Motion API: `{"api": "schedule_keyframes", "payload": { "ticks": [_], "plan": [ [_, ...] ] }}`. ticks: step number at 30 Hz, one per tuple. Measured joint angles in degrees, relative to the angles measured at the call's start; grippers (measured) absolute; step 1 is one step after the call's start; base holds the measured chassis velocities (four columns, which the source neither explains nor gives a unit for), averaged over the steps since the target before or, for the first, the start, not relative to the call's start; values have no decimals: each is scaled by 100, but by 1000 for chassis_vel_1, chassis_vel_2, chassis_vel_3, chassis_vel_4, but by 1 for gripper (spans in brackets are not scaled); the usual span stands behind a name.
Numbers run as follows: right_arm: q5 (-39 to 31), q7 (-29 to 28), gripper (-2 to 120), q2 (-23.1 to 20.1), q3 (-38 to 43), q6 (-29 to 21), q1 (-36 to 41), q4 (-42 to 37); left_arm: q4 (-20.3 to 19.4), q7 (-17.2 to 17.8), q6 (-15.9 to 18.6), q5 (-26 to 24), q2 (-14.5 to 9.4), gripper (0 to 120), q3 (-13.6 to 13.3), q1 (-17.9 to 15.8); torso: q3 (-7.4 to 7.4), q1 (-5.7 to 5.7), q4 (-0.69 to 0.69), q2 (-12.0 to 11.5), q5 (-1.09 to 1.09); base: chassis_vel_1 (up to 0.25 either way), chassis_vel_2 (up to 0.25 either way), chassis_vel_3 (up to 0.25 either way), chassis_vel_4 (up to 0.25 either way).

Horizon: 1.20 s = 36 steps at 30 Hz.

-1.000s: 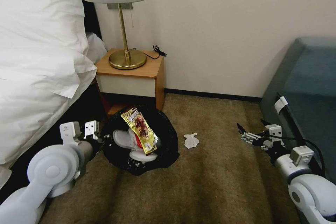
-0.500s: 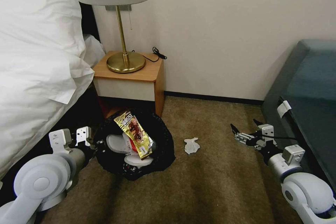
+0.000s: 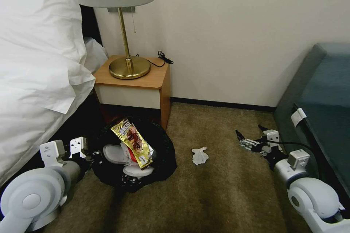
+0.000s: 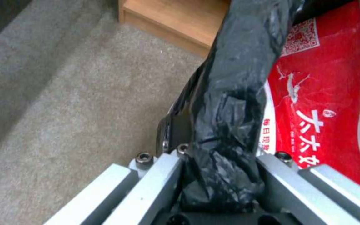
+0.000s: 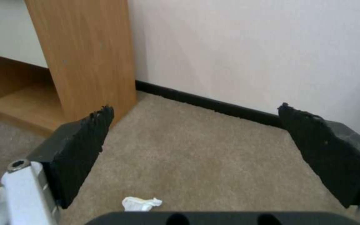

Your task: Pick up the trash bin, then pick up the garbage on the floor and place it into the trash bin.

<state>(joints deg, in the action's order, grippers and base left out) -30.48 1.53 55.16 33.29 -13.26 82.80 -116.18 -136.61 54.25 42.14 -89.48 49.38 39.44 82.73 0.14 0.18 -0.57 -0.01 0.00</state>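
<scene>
The trash bin [image 3: 160,160], lined with a glossy black bag, is held up off the carpet before the nightstand. In it lie a gold-brown snack packet [image 3: 132,142] and white slippers [image 3: 113,154]. My left gripper [image 3: 94,153] is at the bin's left rim. In the left wrist view the gripper [image 4: 222,175] is shut on the black bag's rim [image 4: 230,103], with a red wrapper [image 4: 317,103] just inside. A crumpled white tissue [image 3: 199,156] lies on the floor right of the bin. My right gripper [image 3: 249,131] hovers open to the tissue's right. Its pads [image 5: 84,147] stand wide apart, with the tissue [image 5: 142,203] low between them.
A wooden nightstand [image 3: 131,87] with a brass lamp [image 3: 127,67] stands against the wall behind the bin. The bed with white bedding [image 3: 36,80] lies on the left, a dark blue-green sofa [image 3: 321,109] on the right. Brown carpet [image 3: 218,196] stretches in front.
The whole head view has shifted, so the camera has moved. My right gripper has come a little nearer the tissue. The left gripper keeps its hold on the bin's rim.
</scene>
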Motion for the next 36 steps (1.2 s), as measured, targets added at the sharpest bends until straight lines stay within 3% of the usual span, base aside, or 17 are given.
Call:
{"api": "schedule_keyframes", "payload": {
  "ticks": [19, 25, 27, 32, 36],
  "plan": [
    [42, 22, 100, 3, -231, 61, -97, 206, -9, -1, 0, -17, 1, 0, 23, 7, 0, 0, 0, 1, 1, -73, 83, 76, -73],
    [-146, 91, 100, -192, -425, 137, -267, 617, -11, 0, 0, -12, 74, 0, 28, 16, 1, 1, -1, 1, 0, -84, 77, 63, -92],
    [-284, 172, 100, -326, -534, 130, -396, 807, -24, 17, 0, -11, 81, 0, 38, 24, 1, 0, 0, 1, 0, 0, 0, 0, 0],
    [-607, 982, 100, -777, -890, 125, -920, 1574, -59, 63, 0, -53, -8, 0, -56, -79, 0, 0, 1, 1, 0, 0, 0, 0, 0],
    [-971, 1317, 100, -898, -1129, -8, -1283, 1981, -31, 67, 0, -91, -56, 0, -76, -158, 1, 0, -1, 1, 1, 0, 0, 0, 0]
  ]
}}
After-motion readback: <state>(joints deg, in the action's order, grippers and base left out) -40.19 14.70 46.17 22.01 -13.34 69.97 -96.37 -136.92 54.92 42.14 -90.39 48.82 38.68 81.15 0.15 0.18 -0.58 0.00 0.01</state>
